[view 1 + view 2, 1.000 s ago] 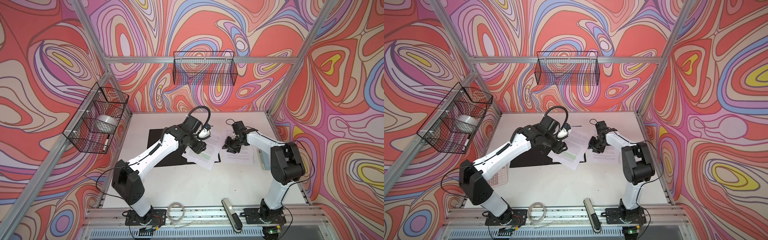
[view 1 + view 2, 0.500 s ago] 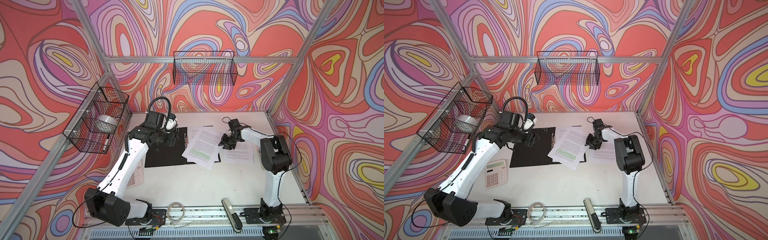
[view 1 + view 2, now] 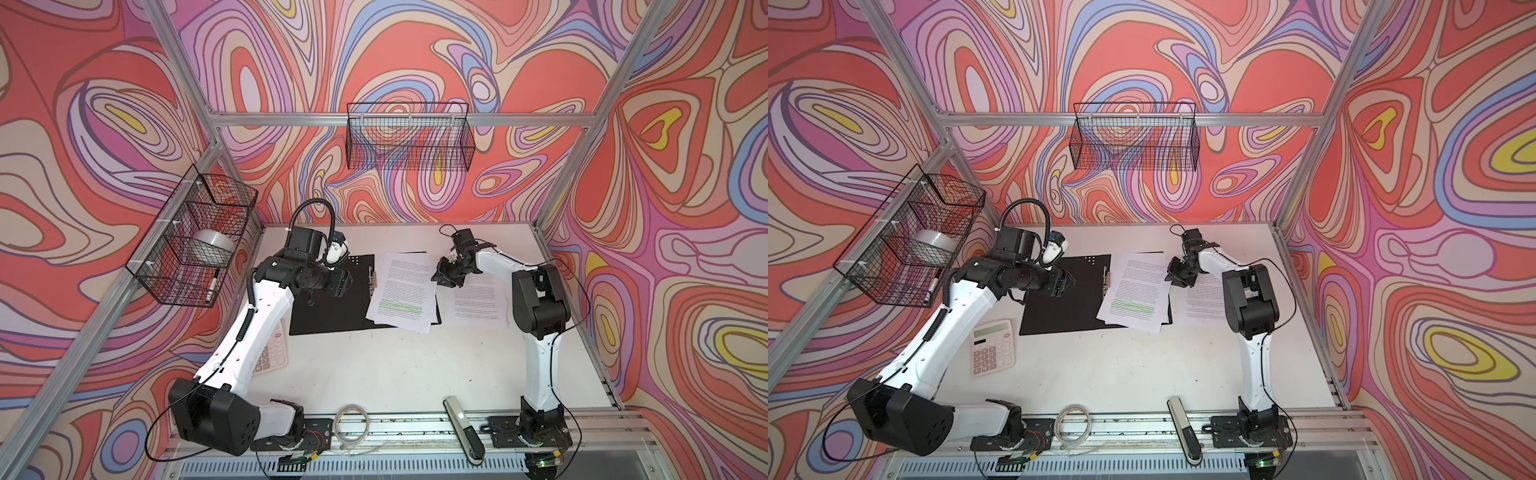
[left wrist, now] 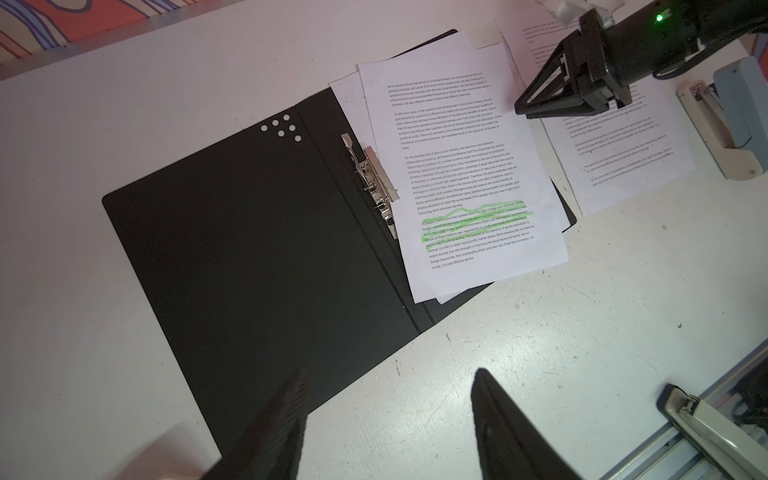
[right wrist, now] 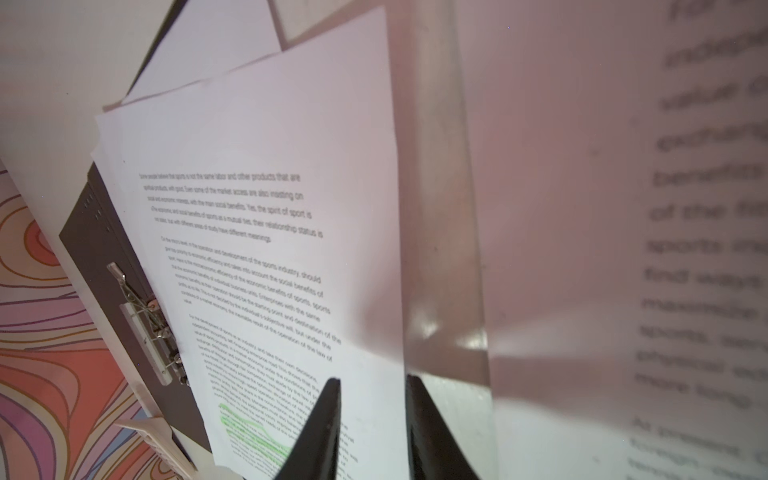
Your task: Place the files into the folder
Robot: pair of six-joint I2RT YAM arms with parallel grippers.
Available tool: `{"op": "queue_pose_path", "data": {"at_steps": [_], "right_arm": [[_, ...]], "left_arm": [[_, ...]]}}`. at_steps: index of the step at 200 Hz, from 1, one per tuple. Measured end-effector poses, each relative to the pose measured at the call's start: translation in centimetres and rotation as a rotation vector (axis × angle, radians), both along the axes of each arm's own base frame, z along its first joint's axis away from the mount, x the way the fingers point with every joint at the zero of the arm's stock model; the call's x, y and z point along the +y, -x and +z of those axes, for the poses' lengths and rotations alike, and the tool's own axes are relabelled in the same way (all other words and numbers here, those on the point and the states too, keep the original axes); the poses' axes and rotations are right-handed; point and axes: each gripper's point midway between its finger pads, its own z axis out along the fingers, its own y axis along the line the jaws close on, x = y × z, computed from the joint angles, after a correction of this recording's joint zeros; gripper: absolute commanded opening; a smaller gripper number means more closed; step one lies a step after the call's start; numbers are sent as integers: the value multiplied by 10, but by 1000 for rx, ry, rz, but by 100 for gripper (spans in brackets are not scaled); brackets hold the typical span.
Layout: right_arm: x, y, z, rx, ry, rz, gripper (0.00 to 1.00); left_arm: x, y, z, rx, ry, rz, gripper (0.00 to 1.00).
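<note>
The folder (image 3: 328,307) (image 4: 249,249) lies open and flat, black inside up, with a metal clip (image 4: 374,178) at its spine. A stack of files (image 3: 405,291) (image 4: 457,166), the top sheet marked green, rests askew on its right half. One more printed sheet (image 3: 478,303) lies on the table to the right of it. My left gripper (image 3: 347,282) (image 4: 390,374) hovers open and empty above the folder's left half. My right gripper (image 3: 442,278) (image 5: 372,378) sits low at the stack's right edge, with its jaws a narrow gap apart and the top sheet's edge (image 5: 399,291) between them.
A calculator (image 3: 992,347) lies at the left, in front of the folder. A stapler (image 3: 463,428) and a cable coil (image 3: 351,422) sit at the front rail, and a pale desk tool (image 4: 727,124) lies at the far right. Wire baskets (image 3: 409,137) (image 3: 195,241) hang on the walls.
My left gripper has pulled back leftwards off the stack of files to above the folder's left half. The right gripper stays at the stack's edge and its jaws have narrowed.
</note>
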Motion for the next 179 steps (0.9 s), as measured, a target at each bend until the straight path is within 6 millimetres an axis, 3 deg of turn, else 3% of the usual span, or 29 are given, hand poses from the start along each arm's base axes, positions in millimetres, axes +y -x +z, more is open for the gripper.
{"op": "queue_pose_path", "data": {"at_steps": [109,134,157,179], "right_arm": [[22,-45,28,-90,-69,78,28],[13,-31,19,-62,-23,70,29],[-2,6,16,-14,29,64,30],[-15,40,33,-18,54,53,27]], "left_arm": [[0,-4,-4,0,5,16,63],[0,-4,-6,3,5,15,63],[-1,-3,-9,9,12,7,63],[-6,-4,-14,26,27,-15,64]]}}
